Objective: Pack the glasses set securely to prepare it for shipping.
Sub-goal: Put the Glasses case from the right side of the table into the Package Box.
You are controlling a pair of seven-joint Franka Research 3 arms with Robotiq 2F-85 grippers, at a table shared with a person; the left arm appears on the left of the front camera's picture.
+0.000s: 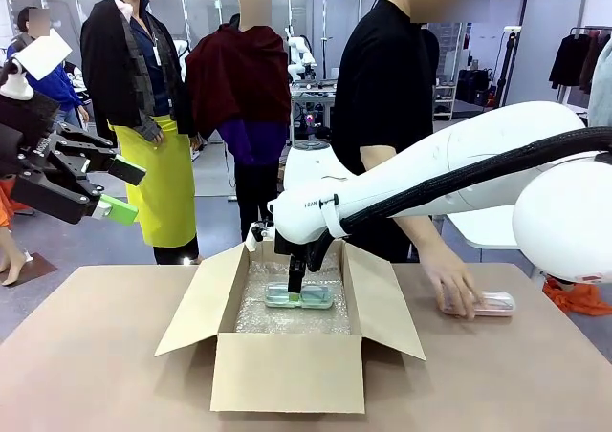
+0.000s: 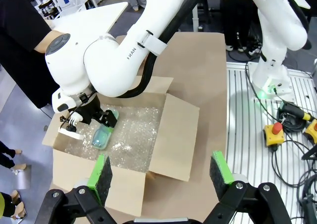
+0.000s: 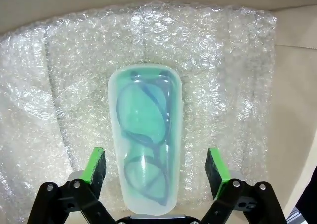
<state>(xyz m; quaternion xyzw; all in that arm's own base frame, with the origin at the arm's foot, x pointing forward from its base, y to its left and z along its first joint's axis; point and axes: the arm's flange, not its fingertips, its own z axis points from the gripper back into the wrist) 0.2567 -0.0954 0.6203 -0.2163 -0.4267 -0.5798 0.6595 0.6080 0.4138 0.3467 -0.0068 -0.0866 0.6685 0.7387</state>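
Right hand (image 3: 155, 157) gapes wide, gripping nothing, over mint-green pack (image 3: 145, 135) on bubble wrap (image 3: 223, 60) inside cardboard box (image 1: 287, 370).

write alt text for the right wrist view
A mint-green glasses pack with dark frames lies flat on bubble wrap lining a cardboard box, between the open, green-padded fingers of the right gripper.
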